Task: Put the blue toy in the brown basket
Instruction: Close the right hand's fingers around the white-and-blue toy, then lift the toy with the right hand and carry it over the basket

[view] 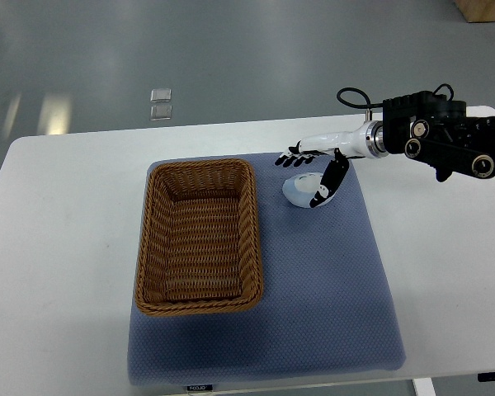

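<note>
A pale blue toy [301, 191] lies on the blue-grey mat [330, 280], just right of the brown wicker basket [200, 238]. The basket holds nothing. My right hand [312, 169] reaches in from the right and hovers over the toy. Its fingers [293, 157] are spread toward the left behind the toy, and the thumb hangs down across the toy's right side. The hand does not close around the toy. My left arm does not show.
The mat lies on a white table [58, 247]. The right arm's black wrist housing [445, 136] with a cable sits above the table's far right corner. Grey floor lies beyond the far edge.
</note>
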`<state>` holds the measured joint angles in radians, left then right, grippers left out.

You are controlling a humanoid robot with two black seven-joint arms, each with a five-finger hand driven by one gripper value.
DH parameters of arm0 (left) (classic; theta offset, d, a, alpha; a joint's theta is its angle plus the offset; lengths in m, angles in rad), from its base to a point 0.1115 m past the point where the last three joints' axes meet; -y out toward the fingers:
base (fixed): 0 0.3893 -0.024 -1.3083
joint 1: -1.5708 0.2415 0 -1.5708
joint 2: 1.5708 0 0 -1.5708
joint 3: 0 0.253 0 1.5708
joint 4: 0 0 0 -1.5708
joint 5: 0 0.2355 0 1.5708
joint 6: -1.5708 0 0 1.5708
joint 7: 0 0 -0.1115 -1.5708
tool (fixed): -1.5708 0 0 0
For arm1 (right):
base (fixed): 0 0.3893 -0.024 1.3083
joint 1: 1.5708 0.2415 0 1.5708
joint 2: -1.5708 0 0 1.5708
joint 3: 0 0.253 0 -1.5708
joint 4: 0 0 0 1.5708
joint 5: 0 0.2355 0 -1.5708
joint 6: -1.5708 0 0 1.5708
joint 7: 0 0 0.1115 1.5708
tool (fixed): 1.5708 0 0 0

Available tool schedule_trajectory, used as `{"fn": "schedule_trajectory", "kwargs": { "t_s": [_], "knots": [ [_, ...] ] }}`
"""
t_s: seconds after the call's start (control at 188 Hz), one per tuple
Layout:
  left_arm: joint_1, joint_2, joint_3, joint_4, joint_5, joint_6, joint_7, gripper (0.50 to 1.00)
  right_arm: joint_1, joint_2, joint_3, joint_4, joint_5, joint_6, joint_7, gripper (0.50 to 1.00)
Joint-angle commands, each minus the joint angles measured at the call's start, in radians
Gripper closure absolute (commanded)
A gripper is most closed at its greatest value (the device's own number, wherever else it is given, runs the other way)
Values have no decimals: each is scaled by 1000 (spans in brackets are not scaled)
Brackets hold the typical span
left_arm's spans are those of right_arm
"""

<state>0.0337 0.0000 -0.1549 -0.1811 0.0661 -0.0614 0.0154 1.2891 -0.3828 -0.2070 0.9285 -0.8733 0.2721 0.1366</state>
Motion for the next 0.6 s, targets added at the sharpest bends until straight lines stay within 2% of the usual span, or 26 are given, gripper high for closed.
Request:
{"fn": "schedule_trajectory", "kwargs": {
  "t_s": [0.0,0.277,0.373,0.394,0.399,0.41,0.426,0.458,0.559,0.586,0.596],
  "knots": [
    [0,0,0,0,0,0,0,500,-37,4,0,-3,-1,-54,-2,581],
    [0,0,0,0,0,0,1,500,-96,13,0,-33,-35,-134,0,603],
    [0,0,0,0,0,2,1,500,-111,38,0,-56,-35,-148,0,687],
    [0,0,0,0,0,2,0,500,-114,42,0,-60,-36,-154,0,718],
    [0,0,0,0,0,2,0,500,-116,44,0,-62,-36,-155,0,740],
    [0,0,0,0,0,2,0,500,-116,44,0,-62,-36,-155,0,740],
    [0,0,0,0,0,2,0,500,-117,47,0,-66,-38,-162,1,789],
    [0,0,0,0,0,2,1,500,-119,48,0,-69,-39,-169,0,836],
    [0,0,0,2,0,2,0,500,-122,53,0,-79,-39,-189,1,904],
    [0,0,0,2,0,2,0,500,-122,53,1,-83,-39,-197,0,944],
    [0,0,0,2,0,2,0,500,-122,53,1,-83,-39,-197,0,944]
  ]
}}
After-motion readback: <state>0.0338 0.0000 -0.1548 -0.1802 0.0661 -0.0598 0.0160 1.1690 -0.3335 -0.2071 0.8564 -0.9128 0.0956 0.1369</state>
